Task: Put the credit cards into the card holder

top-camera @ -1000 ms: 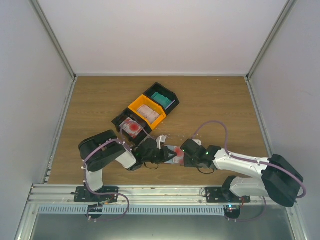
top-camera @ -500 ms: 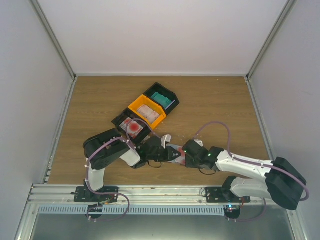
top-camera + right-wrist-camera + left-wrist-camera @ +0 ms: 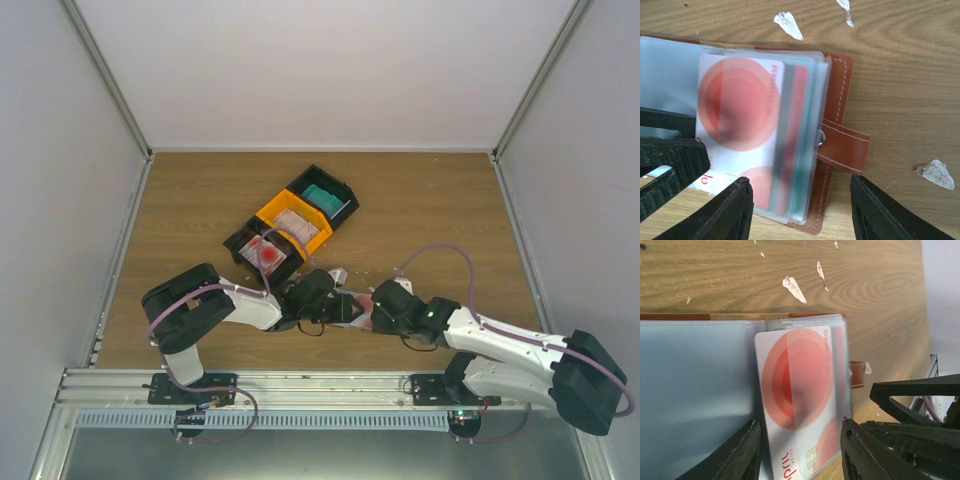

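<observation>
Viewing from the top camera: both arms are reaching inward over the brown wood-grain table [image 3: 450, 200]. The left gripper [image 3: 333, 298] and right gripper [image 3: 374, 306] are meeting tip to tip. The small flat reddish-brown leather-like folding card holder [image 3: 354, 303] is lying between them, mostly hidden. Just behind, three plastic bins are sitting in a diagonal row: a far black bin [image 3: 345, 203] with teal-green cards [image 3: 322, 195], an orange bin [image 3: 275, 212] with pale cards [image 3: 292, 224], and a near black bin [image 3: 240, 242] with red-marked white cards [image 3: 265, 255].

Left wrist view: the card holder [image 3: 700, 390] is lying open on the wood. A thin white rectangular credit card [image 3: 797, 390] with a red round mark is sitting partly inside a clear sleeve. The left gripper [image 3: 800, 432] is hovering with jaws apart, one finger on either side of the card. White scraps [image 3: 794, 289] are lying beyond.

Right wrist view: the right gripper [image 3: 800, 182] is standing wide open over the holder's [image 3: 837, 100] strap edge. The credit card [image 3: 735, 105] is showing through the sleeves.
</observation>
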`<control>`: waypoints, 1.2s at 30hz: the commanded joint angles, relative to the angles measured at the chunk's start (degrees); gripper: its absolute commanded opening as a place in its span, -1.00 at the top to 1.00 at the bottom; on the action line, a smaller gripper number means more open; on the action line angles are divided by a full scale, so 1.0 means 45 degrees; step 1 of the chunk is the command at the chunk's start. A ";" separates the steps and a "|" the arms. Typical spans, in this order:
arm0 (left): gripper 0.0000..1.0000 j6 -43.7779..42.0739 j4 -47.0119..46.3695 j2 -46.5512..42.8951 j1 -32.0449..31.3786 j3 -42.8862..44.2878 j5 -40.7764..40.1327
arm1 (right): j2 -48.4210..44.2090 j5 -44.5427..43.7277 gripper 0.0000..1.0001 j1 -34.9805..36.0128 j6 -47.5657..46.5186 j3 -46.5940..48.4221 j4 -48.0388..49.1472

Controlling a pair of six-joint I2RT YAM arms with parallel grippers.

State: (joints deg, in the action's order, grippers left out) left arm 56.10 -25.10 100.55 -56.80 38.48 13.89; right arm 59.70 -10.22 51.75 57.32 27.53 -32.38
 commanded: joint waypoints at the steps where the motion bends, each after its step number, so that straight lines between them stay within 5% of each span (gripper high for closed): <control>1: 0.05 -0.0397 0.1439 -0.0254 -0.0265 0.0357 -0.0955 | -0.0049 -0.0008 -0.09 0.0075 0.0120 -0.0356 0.0226; 23: 0.36 -0.1661 0.4392 0.0787 -0.1488 0.2643 -0.2975 | 0.0583 0.0496 -0.16 0.0064 -0.0136 -0.0765 0.1178; 36: 0.29 -0.3845 0.2454 0.0760 -0.1529 0.2639 -0.0707 | -0.0360 0.0381 -0.17 0.0068 -0.0640 -0.0983 0.1639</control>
State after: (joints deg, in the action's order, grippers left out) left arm 43.79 -8.08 103.57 -62.74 50.13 5.17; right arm 60.53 -7.31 51.75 54.61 23.40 -27.51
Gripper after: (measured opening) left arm 0.334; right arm 0.580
